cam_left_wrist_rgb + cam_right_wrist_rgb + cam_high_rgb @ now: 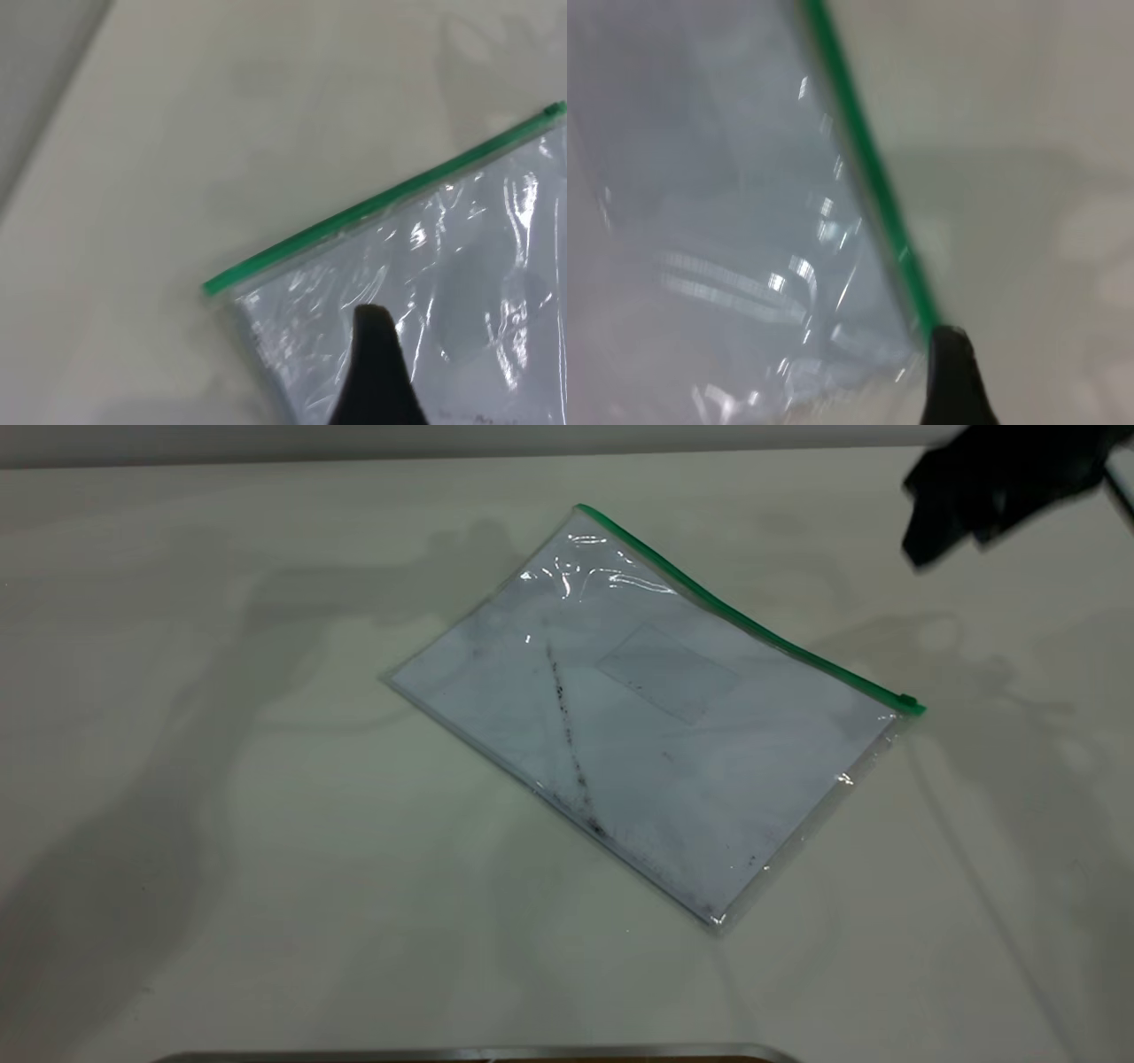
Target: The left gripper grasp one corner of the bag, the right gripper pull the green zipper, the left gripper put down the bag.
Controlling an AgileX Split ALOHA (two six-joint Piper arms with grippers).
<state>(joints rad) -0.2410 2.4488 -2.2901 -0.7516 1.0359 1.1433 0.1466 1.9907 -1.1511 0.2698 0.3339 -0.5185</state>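
The bag (647,708) lies flat on the pale table, turned diagonally, with a white sheet and a dark smudge line inside. The green zipper (753,624) runs along its far right edge, and the slider tab (908,701) sits at the right end. The wrinkled corner of the bag (585,518) is at the strip's far end. My right gripper (983,491) hangs blurred above the table at the far right, clear of the bag. My left gripper (376,376) is outside the exterior view; its wrist view shows it over the wrinkled plastic near that corner (217,285). The right wrist view shows the green strip (868,168) beside my right gripper (952,381).
A metal-edged object (478,1054) lies along the near table edge. The table's back edge (443,456) meets a grey wall. Bare table surrounds the bag on all sides.
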